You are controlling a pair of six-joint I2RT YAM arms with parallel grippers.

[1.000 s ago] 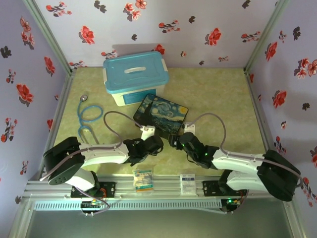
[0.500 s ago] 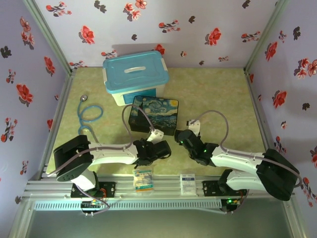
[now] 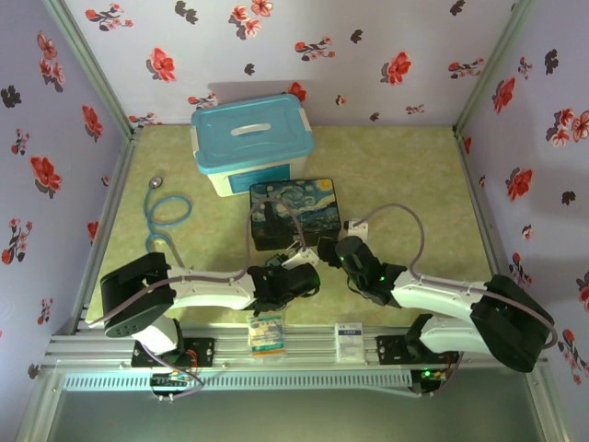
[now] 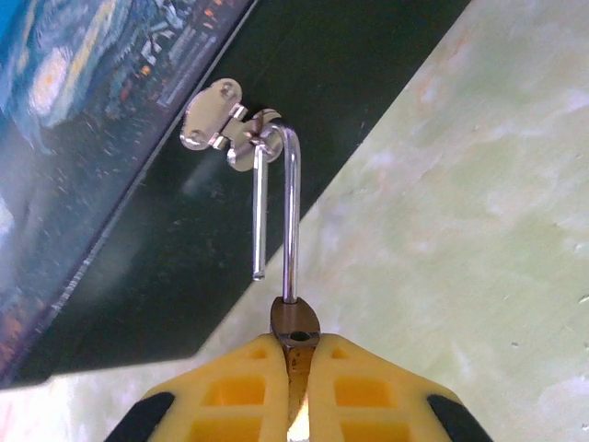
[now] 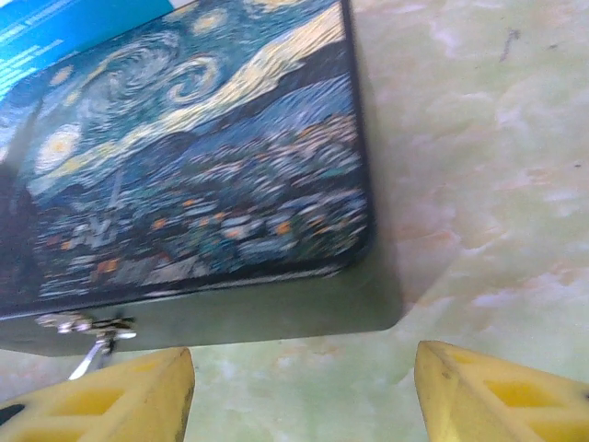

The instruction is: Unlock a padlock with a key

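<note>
Green mat: left gripper [image 4: 294, 354] clamped on the padlock [image 4: 294, 324], shackle [image 4: 292, 212] hooked through the hasp [image 4: 221, 124] of the box [image 4: 83, 110]; right gripper [image 5: 299, 396] wide, empty. Any sideways tug probably drags it along.

The left arm [image 3: 207, 290] is laid low along the near edge and reached inward to the middle. The left gripper [image 4: 294, 357] is seen pinched tight, its yellow fingers [image 4: 230, 396] clamped on the brass body of the padlock [image 4: 294, 330]. From the other side the right arm [image 3: 442, 296] is stretched low toward the centre, bent at the elbow. The right gripper [image 5: 304, 391] is held wide, fingertips set well apart, nothing gripped between them.
</note>
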